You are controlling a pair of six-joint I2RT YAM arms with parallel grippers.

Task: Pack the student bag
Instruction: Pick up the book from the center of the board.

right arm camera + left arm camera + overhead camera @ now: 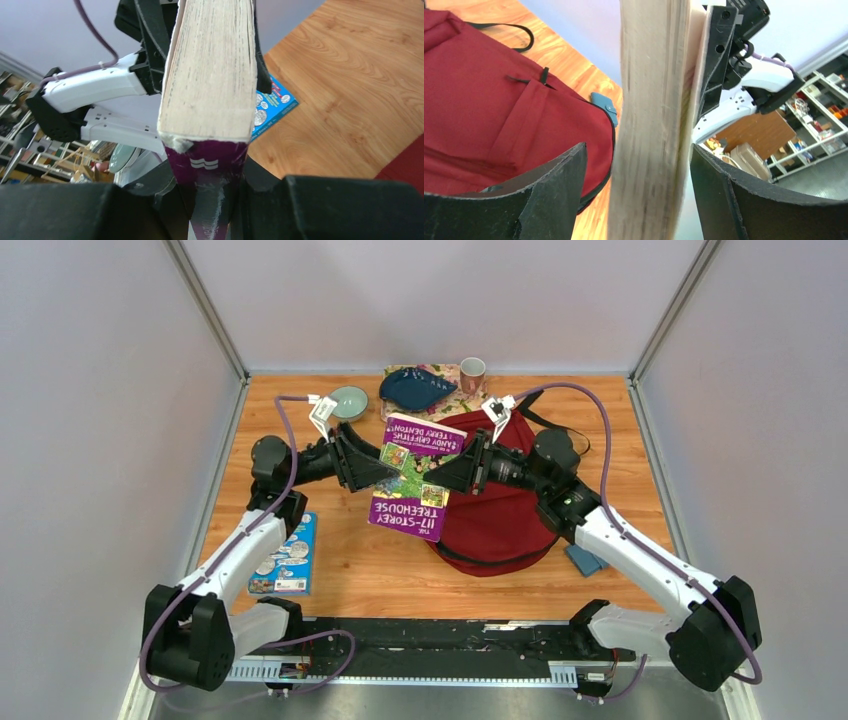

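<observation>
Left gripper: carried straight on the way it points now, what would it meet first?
The purple book, whose page edge stands between the left gripper's open fingers. Just behind it is the right gripper, shut on the book. Depth is unclear.

I see the dark red student bag (500,520) lying flat right of the table's (400,570) centre, front pocket up.

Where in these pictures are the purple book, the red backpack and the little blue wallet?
purple book (410,485): top view, middle of its cover.
red backpack (495,520): top view, bare red fabric.
blue wallet (604,106): left wrist view, its flap.
</observation>
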